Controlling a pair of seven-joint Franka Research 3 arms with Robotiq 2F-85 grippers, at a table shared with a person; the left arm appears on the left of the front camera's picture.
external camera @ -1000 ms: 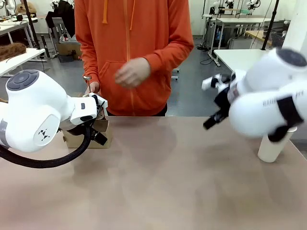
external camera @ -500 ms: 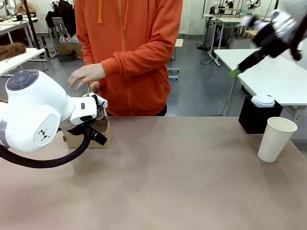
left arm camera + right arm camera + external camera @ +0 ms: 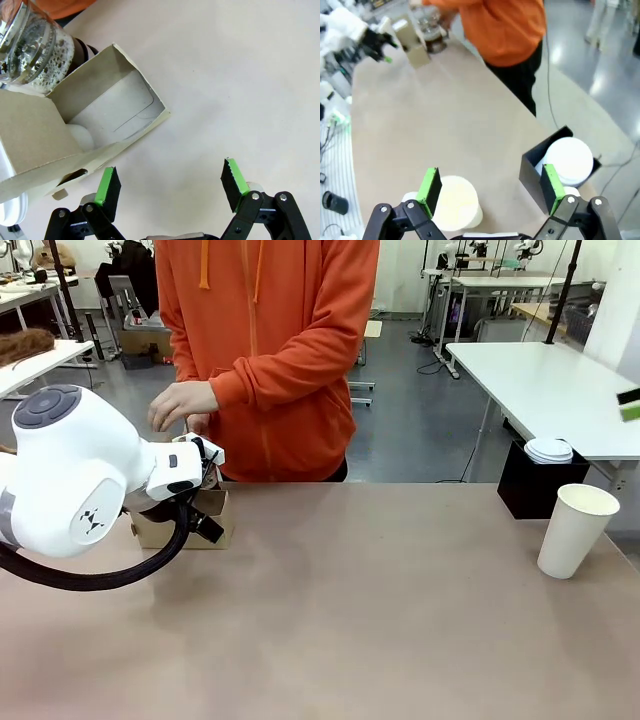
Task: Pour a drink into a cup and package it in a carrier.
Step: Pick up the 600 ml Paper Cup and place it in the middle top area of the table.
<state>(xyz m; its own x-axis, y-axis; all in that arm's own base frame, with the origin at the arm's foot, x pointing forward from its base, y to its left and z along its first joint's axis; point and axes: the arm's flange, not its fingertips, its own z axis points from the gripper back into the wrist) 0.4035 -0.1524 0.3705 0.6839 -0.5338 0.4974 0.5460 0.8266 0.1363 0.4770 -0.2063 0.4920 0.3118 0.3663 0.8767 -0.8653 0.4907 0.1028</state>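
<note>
Cup: tall tapered white paper cup point(image 3: 577, 530), upright near the right end of the tan table point(image 3: 380, 610); unmoved; no lid fitted; no drink seen inside from above.
Neighbour: black box point(image 3: 528, 495) holding round white lids point(image 3: 549, 450), just beside the cup.
Right arm: a second before, held across the cup; since withdrawn up and to the right, so that the cup was left in plain sight.
Right gripper point(image 3: 490, 180): jaws spread wide, nothing held; hung high above the cup.
Person's hand point(image 3: 183, 402): carried from mid-chest leftward, toward the clear glass carafe point(image 3: 30, 45) behind the carrier.
Carrier: low brown cardboard carrier point(image 3: 150, 532), far left of the table; contents could not be told.
Left gripper point(image 3: 170, 175): jaws spread wide, empty; parked just beside the carrier; unmoved.
Task bearing: cup judged freed for pouring; pouring and packaging not yet done.
</note>
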